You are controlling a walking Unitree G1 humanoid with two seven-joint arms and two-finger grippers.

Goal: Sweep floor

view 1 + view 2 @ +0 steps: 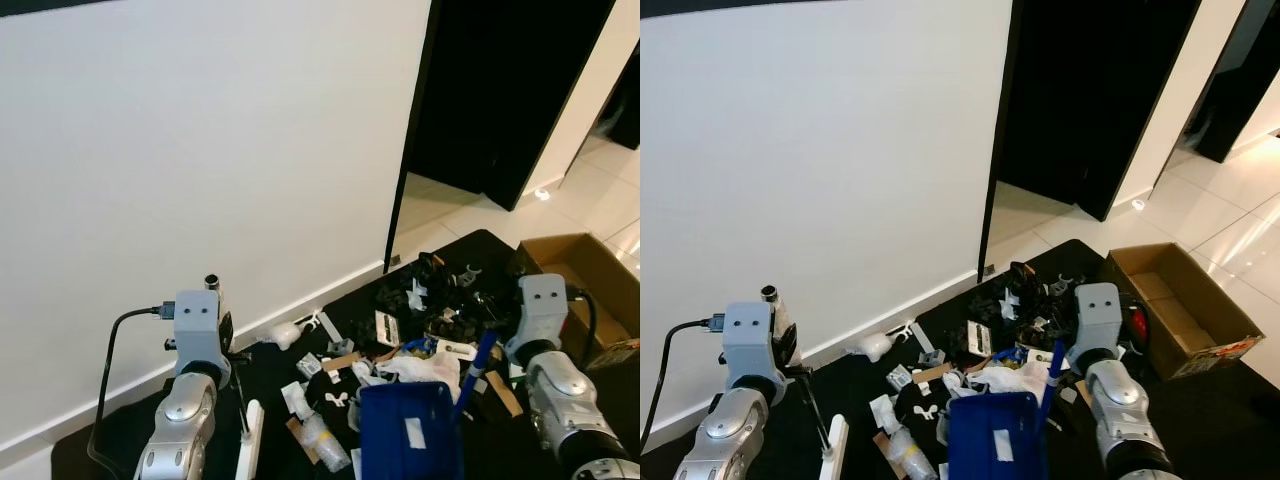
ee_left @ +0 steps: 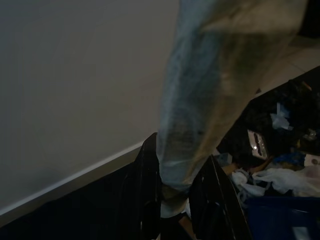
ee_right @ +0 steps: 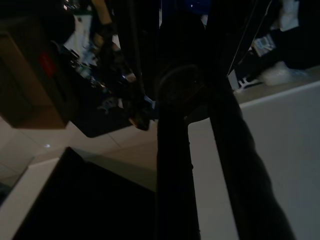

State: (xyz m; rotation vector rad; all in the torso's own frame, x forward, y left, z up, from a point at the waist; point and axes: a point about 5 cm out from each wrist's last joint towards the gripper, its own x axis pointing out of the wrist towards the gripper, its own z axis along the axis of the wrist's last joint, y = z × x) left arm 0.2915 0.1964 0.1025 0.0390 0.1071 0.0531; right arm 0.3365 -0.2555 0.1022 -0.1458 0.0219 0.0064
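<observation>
Litter of paper scraps, wrappers and dark bits lies heaped on a black mat by the wall. A blue dustpan stands at the near edge of the heap, its blue handle rising toward my right arm. In the right wrist view my right gripper is shut on that dark handle. My left gripper is shut on a pale broom handle between its black fingers. The broom's white head rests on the mat left of the heap.
A white wall with a baseboard runs along the left. A dark open doorway lies beyond the heap. An open cardboard box stands to the right on the mat's edge, with pale tiled floor behind it.
</observation>
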